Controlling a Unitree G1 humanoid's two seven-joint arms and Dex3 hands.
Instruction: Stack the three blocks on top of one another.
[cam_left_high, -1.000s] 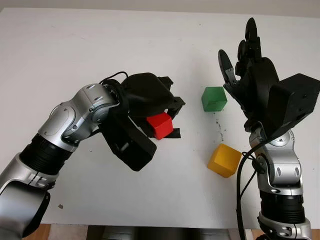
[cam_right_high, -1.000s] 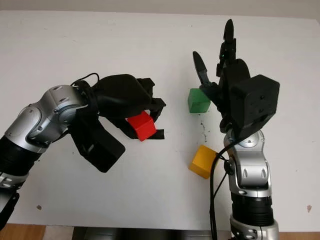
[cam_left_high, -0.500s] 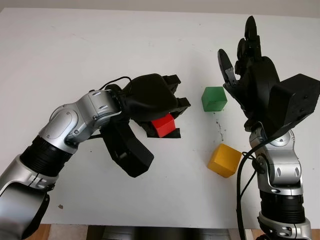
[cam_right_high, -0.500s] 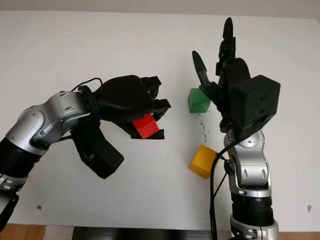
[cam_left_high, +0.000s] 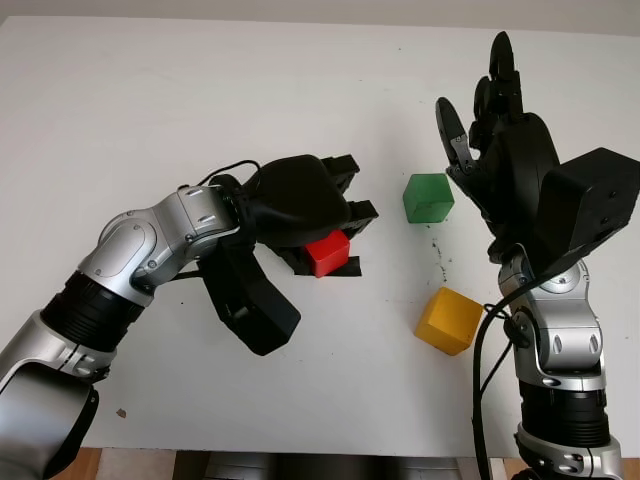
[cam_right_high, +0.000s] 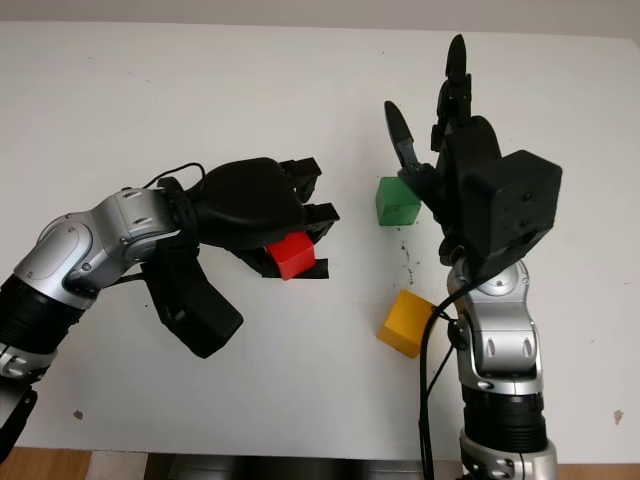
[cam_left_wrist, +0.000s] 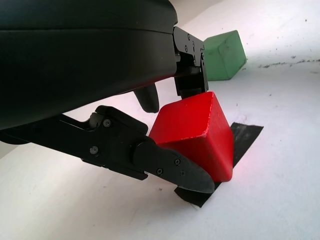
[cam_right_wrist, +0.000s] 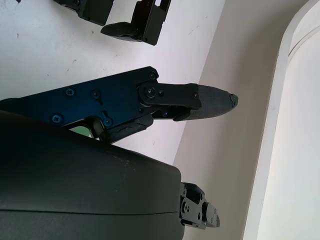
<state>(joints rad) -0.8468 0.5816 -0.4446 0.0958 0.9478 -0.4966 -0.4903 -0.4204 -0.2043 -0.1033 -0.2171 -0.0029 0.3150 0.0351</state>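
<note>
No stack yet. Left hand (cam_left_high: 335, 215) grips red block (cam_left_high: 327, 253) mid-table; right hand (cam_left_high: 480, 125) open, raised near green block (cam_left_high: 428, 197); yellow block (cam_left_high: 448, 320) apart toward near edge.

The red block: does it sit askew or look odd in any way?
Yes. The red block is tilted in the left hand, one corner over a black tape patch on the table.

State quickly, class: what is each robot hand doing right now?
Left robot hand: closed on the red block.
Right robot hand: open, raised beside the green block.
</note>
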